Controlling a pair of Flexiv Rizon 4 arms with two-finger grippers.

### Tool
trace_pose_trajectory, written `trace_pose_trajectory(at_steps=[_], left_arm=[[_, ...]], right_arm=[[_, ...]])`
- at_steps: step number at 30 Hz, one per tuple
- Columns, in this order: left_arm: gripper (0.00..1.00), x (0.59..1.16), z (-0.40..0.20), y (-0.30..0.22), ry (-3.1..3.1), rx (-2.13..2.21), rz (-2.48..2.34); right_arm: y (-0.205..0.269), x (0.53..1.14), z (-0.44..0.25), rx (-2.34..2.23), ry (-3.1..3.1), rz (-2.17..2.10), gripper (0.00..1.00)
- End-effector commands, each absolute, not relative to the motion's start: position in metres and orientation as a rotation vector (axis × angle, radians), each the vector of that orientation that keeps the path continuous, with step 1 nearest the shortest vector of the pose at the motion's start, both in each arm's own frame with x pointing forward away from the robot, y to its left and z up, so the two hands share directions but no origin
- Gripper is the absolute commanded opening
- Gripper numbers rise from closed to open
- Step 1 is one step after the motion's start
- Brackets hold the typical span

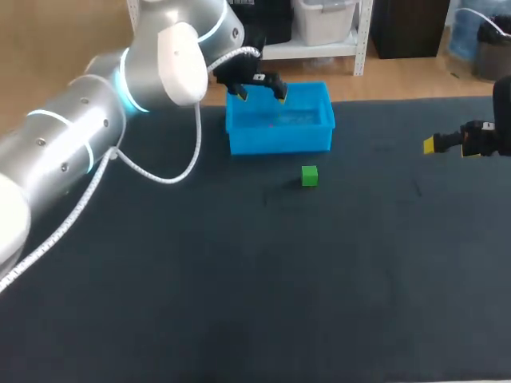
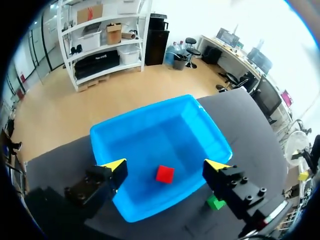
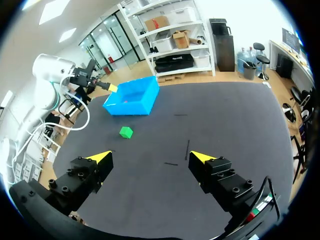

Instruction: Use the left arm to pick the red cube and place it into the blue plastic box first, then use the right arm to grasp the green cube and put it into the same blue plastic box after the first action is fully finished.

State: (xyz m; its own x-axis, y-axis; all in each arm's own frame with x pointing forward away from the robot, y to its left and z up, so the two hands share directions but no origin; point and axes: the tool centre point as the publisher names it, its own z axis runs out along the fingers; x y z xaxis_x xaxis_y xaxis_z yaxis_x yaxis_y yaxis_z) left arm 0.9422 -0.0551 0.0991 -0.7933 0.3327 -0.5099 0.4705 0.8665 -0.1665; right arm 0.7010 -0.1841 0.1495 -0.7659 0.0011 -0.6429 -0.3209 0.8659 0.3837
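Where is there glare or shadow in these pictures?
Head view: light glares off the left arm's pale shell; the blue plastic box is evenly lit. Left wrist view: the red cube sits plainly lit inside the box. Right wrist view: no strong shadow beside the green cube.

Red cube (image 2: 164, 174) in blue box (image 2: 150, 125), claw (image 2: 165, 165) open above

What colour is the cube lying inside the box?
The cube is red, clearest in the left wrist view.

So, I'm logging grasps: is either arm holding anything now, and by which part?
Nothing is held. The left gripper is open above the blue plastic box, where the red cube lies free; the right gripper is open, away from the green cube.
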Motion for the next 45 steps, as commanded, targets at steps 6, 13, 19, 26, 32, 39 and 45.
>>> trace_pose_trajectory(at_steps=[6, 13, 19, 26, 32, 39, 45], left_arm=[[1.0, 0.872, 0.132, -0.024, 2.498, 0.576, -0.364], [1.0, 0.83, 0.138, -0.004, 2.484, 0.56, -0.373], [1.0, 0.794, 0.145, 0.009, 2.442, 0.571, -0.388], [1.0, 0.757, 0.142, 0.027, 2.393, 0.57, -0.405], [1.0, 0.726, 0.132, 0.041, 2.39, 0.533, -0.411], [1.0, 0.701, 0.126, 0.056, 2.368, 0.491, -0.427], [1.0, 0.689, 0.124, 0.069, 2.364, 0.496, -0.489]], right_arm=[[-0.185, 0.701, 0.15, -0.231, 2.374, 0.636, 1.0], [-0.185, 0.701, 0.15, -0.231, 2.374, 0.636, 1.0], [-0.185, 0.701, 0.15, -0.231, 2.374, 0.636, 1.0], [-0.185, 0.701, 0.15, -0.231, 2.374, 0.636, 1.0], [-0.185, 0.701, 0.15, -0.231, 2.374, 0.636, 1.0], [-0.185, 0.701, 0.15, -0.231, 2.374, 0.636, 1.0], [-0.185, 0.701, 0.15, -0.231, 2.374, 0.636, 1.0]])
